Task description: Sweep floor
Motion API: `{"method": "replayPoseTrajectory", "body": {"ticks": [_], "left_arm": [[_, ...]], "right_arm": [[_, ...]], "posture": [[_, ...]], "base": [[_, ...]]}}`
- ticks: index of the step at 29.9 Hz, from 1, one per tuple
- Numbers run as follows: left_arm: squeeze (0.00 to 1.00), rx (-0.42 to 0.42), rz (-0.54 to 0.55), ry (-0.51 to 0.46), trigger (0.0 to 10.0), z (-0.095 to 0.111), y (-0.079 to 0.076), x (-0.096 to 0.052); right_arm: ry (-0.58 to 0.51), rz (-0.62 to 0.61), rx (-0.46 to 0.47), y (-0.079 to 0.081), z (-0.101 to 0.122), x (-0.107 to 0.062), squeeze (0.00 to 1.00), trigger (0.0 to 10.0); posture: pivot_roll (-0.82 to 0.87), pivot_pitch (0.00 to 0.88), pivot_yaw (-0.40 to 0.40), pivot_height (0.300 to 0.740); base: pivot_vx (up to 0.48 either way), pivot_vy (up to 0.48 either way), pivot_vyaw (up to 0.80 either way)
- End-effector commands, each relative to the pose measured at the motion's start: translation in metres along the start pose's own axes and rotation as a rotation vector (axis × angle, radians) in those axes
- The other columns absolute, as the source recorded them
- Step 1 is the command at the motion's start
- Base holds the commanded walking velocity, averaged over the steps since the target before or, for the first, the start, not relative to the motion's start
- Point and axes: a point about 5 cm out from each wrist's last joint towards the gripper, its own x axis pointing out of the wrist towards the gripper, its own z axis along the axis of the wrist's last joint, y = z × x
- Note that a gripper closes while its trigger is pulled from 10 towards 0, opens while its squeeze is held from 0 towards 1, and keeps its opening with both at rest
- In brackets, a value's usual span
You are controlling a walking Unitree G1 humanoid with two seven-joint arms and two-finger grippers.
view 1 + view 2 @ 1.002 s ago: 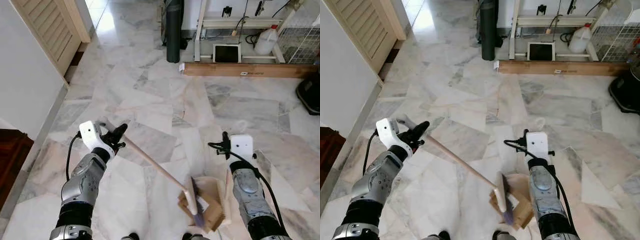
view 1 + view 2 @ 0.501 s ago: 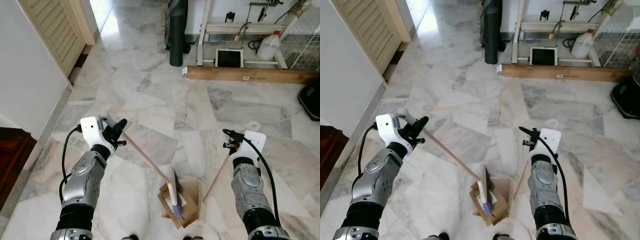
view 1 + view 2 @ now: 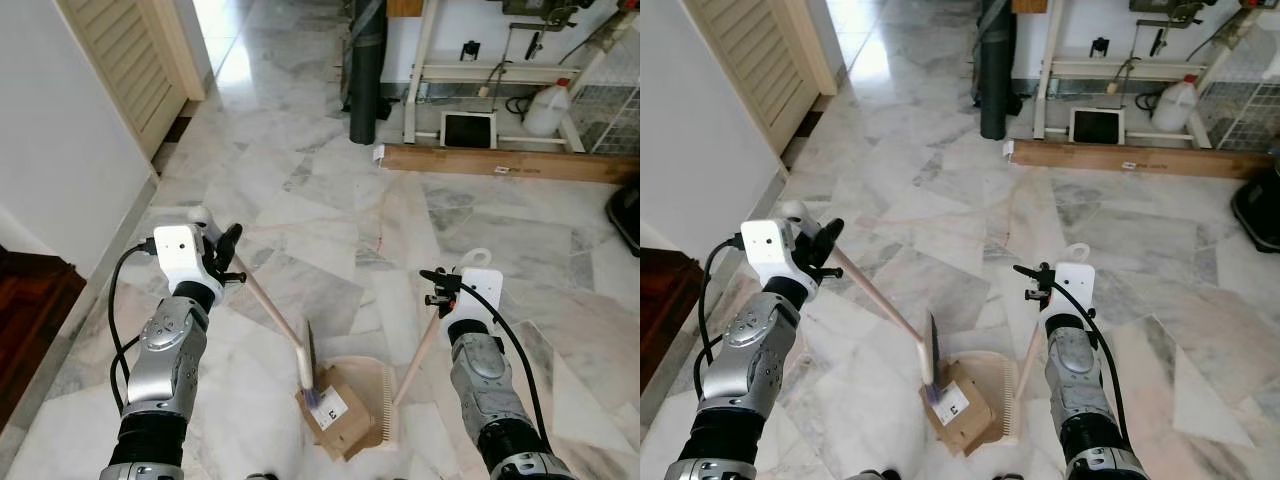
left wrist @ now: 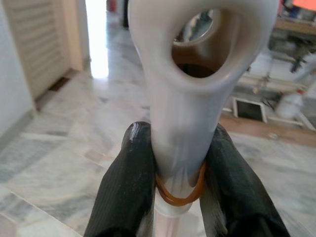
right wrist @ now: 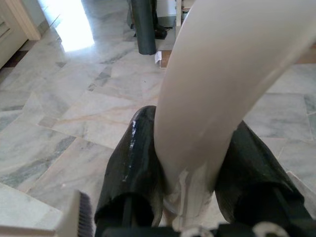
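My left gripper (image 3: 226, 262) is shut on the white end cap (image 4: 185, 98) of a broom, whose wooden handle (image 3: 270, 306) slants down to the broom head (image 3: 305, 362). The head stands on edge against a brown cardboard piece (image 3: 335, 420) with a white label. That piece lies at the mouth of a beige dustpan (image 3: 384, 398) on the marble floor. The dustpan's wooden handle (image 3: 418, 350) rises to my right gripper (image 3: 441, 290), which is shut on its pale top (image 5: 217, 89).
A white wall (image 3: 60, 170) and dark wooden furniture (image 3: 25, 320) line the left side, with a louvred door (image 3: 130, 60) beyond. At the back stand a dark cylinder (image 3: 365, 70), a long cardboard box (image 3: 500, 162), a white jug (image 3: 548, 105) and a wire rack (image 3: 610, 110).
The camera view has shifted. The broom head has shifted a little at the left side of the dustpan, pushing the cardboard along. The dustpan handle now slants more.
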Motion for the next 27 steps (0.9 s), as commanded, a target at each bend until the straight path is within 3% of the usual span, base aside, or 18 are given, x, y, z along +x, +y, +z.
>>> {"method": "replayPoseTrajectory", "body": {"ticks": [1,4,7,8,11,27], "left_arm": [[0.00,0.045,0.038,-0.107,10.0,0.021,0.007,-0.001],[0.00,0.107,0.047,-0.146,10.0,0.028,0.010,-0.002],[0.00,0.177,0.020,-0.107,10.0,0.024,0.013,-0.004],[0.00,0.240,-0.002,-0.047,10.0,0.013,0.017,-0.007],[0.00,0.299,-0.017,0.026,10.0,0.002,0.022,-0.011],[0.00,0.129,-0.034,0.175,10.0,-0.031,0.016,-0.016]], "right_arm": [[0.032,0.013,0.019,0.001,-0.009,-0.004,0.00,10.0],[0.033,0.013,0.015,0.001,-0.010,-0.004,0.00,10.0],[0.035,0.018,0.009,0.001,-0.010,-0.004,0.00,10.0],[0.038,0.036,-0.007,0.003,-0.011,-0.004,0.00,10.0],[0.037,0.064,-0.038,0.004,-0.010,-0.004,0.00,10.0],[0.059,0.225,-0.152,0.012,-0.015,-0.007,0.00,10.0]], "posture": [[0.11,0.079,0.074,0.740],[0.11,0.077,0.073,0.740],[0.11,0.076,0.073,0.740],[0.11,0.077,0.072,0.740],[0.11,0.077,0.071,0.740],[0.10,0.098,0.070,0.740]], "base": [[0.000,0.000,0.00],[0.000,0.000,0.00],[0.000,0.000,0.00],[0.000,0.000,0.00],[0.000,0.000,0.00],[0.000,0.000,0.00]]}}
